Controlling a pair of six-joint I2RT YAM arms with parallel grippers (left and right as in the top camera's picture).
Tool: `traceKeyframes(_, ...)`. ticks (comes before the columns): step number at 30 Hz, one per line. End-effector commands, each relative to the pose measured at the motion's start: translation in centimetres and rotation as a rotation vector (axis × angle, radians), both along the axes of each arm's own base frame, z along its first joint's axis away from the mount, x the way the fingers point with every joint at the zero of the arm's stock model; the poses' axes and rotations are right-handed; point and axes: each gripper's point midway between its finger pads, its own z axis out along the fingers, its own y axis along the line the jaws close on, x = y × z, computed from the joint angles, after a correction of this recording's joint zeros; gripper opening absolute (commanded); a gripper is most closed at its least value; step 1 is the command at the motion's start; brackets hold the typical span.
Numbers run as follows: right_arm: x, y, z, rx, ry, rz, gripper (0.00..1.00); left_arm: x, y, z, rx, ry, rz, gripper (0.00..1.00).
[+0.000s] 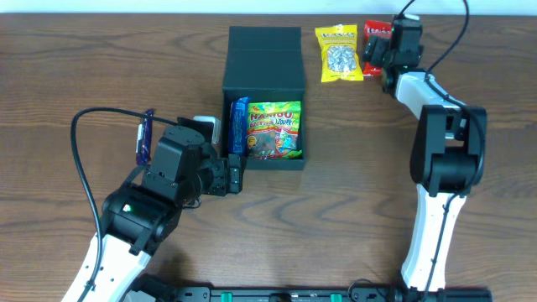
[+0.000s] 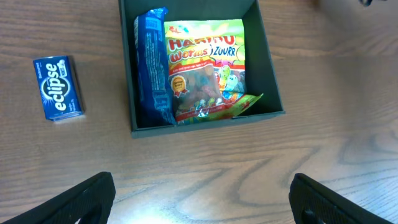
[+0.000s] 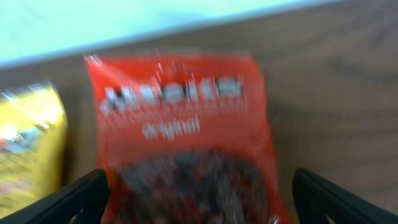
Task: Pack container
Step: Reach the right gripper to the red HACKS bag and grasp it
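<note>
The container (image 1: 264, 59) is a dark box with its flap lid open toward the back, in the middle of the table. It holds a Haribo worms packet (image 1: 273, 130) and a blue packet (image 1: 238, 124) on edge along its left wall. The left wrist view shows the container (image 2: 205, 122), the Haribo packet (image 2: 205, 68) and the blue packet (image 2: 152, 62). My left gripper (image 1: 237, 178) (image 2: 202, 205) is open and empty, over the table just in front of the box. My right gripper (image 1: 373, 57) (image 3: 199, 199) is open, its fingers either side of a red snack packet (image 1: 375, 32) (image 3: 186, 137); that view is blurred.
A yellow snack packet (image 1: 339, 53) (image 3: 28, 149) lies left of the red one at the back right. A blue Eclipse gum pack (image 2: 58, 88) (image 1: 207, 127) lies left of the box. A thin blue-purple bar (image 1: 144, 137) lies further left. The table's back edge is just behind the red packet.
</note>
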Motion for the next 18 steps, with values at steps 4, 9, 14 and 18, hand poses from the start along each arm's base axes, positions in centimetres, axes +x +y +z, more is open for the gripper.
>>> traceKeyframes(4,-1.1,-0.8,-2.4,-0.003,0.086,-0.036,0.8,0.3,0.1,0.9,0.003,-0.028,0.001,0.91)
traceKeyframes(9,-2.2,-0.8,-3.5,-0.003,0.151,-0.036,0.5,0.2,0.1,0.9,0.003,-0.027,0.001,0.91)
traceKeyframes(14,-3.4,-0.7,-4.5,-0.002,0.217,-0.035,0.24,0.3,0.1,0.9,0.003,-0.028,0.001,0.91)
traceKeyframes(18,-4.3,-0.6,-4.6,0.002,0.26,-0.033,0.08,0.3,0.1,0.9,0.003,-0.028,0.001,0.91)
